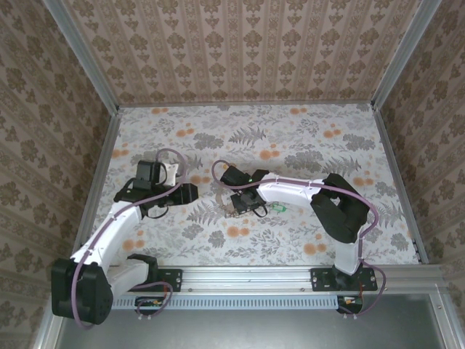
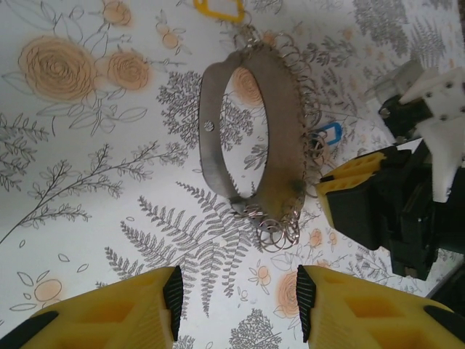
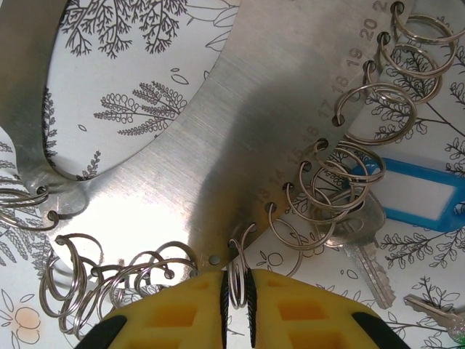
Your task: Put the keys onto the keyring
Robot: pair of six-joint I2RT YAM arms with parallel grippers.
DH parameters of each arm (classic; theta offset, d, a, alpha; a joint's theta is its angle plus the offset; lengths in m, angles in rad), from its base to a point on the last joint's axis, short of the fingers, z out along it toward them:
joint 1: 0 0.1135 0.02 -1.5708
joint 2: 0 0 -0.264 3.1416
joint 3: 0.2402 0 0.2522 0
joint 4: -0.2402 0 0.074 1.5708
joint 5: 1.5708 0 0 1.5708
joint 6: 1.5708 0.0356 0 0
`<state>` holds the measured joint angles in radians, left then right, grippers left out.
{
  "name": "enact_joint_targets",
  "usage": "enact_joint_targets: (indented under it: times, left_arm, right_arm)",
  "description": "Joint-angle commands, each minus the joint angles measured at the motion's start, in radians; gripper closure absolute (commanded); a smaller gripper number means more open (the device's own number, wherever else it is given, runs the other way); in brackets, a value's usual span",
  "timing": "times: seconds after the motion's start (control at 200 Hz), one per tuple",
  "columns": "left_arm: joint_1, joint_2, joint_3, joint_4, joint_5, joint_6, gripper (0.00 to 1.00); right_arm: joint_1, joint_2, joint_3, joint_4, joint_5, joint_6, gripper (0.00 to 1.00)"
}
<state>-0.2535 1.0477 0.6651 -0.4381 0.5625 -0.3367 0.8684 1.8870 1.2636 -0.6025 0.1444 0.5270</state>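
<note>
- So, right gripper [image 3: 237, 291]: yellow pads pressed together on one small split ring [image 3: 237, 263] that hangs from the edge of the keyring [image 3: 218, 167].
- left gripper [image 2: 236, 294]: fingers apart, nothing between them, tips aimed at the loop from nearby, not touching it.
- keyring is mid-table [image 1: 290, 145], between the two grippers. In the left wrist view its oval runs lengthwise away from the left fingers, far end leaning slightly left.
- Look: wide brushed grey metal band bent into a loop, with one edge punched with holes that carry many thin silvery rings.
- Right wrist view, close up, shows engraved numbers beside the holes. It also shows a silver key [image 3: 367, 254] by a blue tag [image 3: 410, 190], flat on the table, blade pointing lower right.
- Left wrist view adds a yellow tag [image 2: 218, 7] past the loop's far end.
- Top view adds a small green thing [image 1: 278, 209] just right of the loop.
</note>
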Motion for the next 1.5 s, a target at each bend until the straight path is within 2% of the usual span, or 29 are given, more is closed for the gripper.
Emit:
enact_joint_targets:
  times: [0.0, 0.42, 0.56, 0.88, 1.095, 1.31, 1.5]
  left_arm:
    - [0.004, -0.018, -0.015, 0.023, 0.03, 0.027, 0.52]
    - [0.005, -0.014, -0.023, 0.029, 0.036, 0.032, 0.52]
    - [0.005, -0.014, -0.024, 0.029, 0.036, 0.034, 0.52]
    - [0.003, -0.025, -0.021, 0.028, 0.04, 0.032, 0.52]
    - [-0.003, -0.093, -0.03, 0.133, 0.155, 0.064, 0.51]
    - [-0.041, -0.187, -0.038, 0.253, 0.174, 0.258, 0.51]
    - [-0.066, -0.19, -0.03, 0.296, 0.267, 0.391, 0.51]
  right_arm:
    - [-0.002, 0.018, 0.023, -0.023, -0.016, -0.007, 0.81]
    - [-0.002, 0.042, 0.044, -0.036, -0.019, -0.005, 0.74]
    - [-0.002, 0.042, 0.042, -0.034, -0.016, -0.005, 0.83]
    - [-0.002, 0.018, 0.018, 0.007, -0.032, -0.028, 0.94]
    - [-0.007, -0.178, -0.16, 0.302, -0.123, -0.175, 0.98]
    - [-0.011, -0.353, -0.329, 0.606, -0.228, -0.445, 1.0]
    - [-0.018, -0.418, -0.344, 0.641, -0.295, -0.638, 1.0]
